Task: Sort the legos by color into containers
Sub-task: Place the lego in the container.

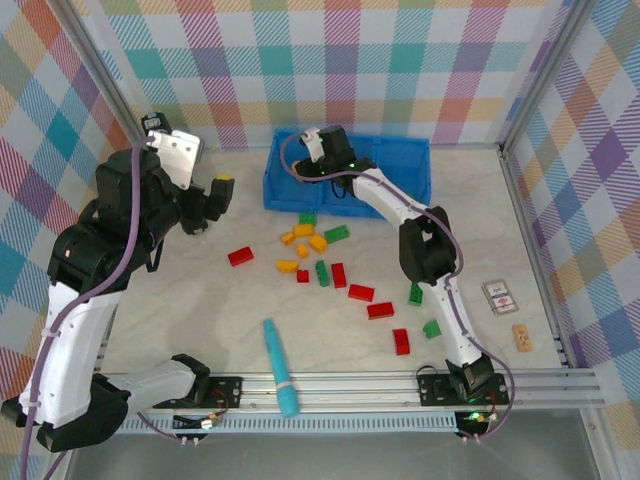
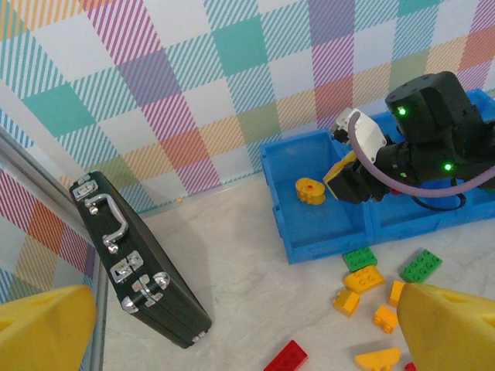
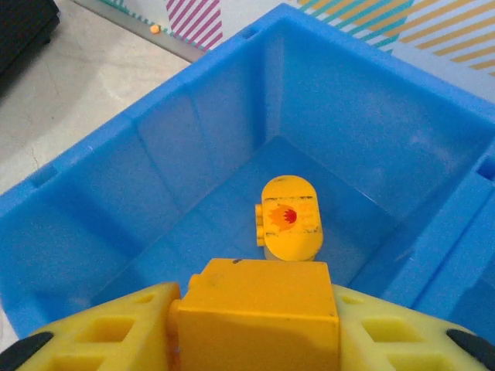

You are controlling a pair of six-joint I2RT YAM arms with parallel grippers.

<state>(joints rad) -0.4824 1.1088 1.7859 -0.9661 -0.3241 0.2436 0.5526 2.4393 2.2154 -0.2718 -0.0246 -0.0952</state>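
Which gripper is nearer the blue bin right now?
Right. The right gripper hangs over the bin at its left compartment, gripping a yellow brick; the left gripper is open, off to the left of it.

Top external: high behind both arm bases (image 1: 210, 388), facing down and forward, far, whole worktop (image 1: 180, 320) in frame. Left wrist: on the raised left hand (image 2: 247, 340), looking ahead and down at mid range to the blue bin (image 2: 325, 232) and the right hand (image 2: 344, 178) over it. Right wrist: steeply down past its fingers (image 3: 100, 332) and the orange lego (image 3: 255, 309) between them, very close, into the compartment (image 3: 193, 147) just below that hand. All three share that compartment; both wrist views share the yellow lego (image 3: 290, 220) under the right hand.
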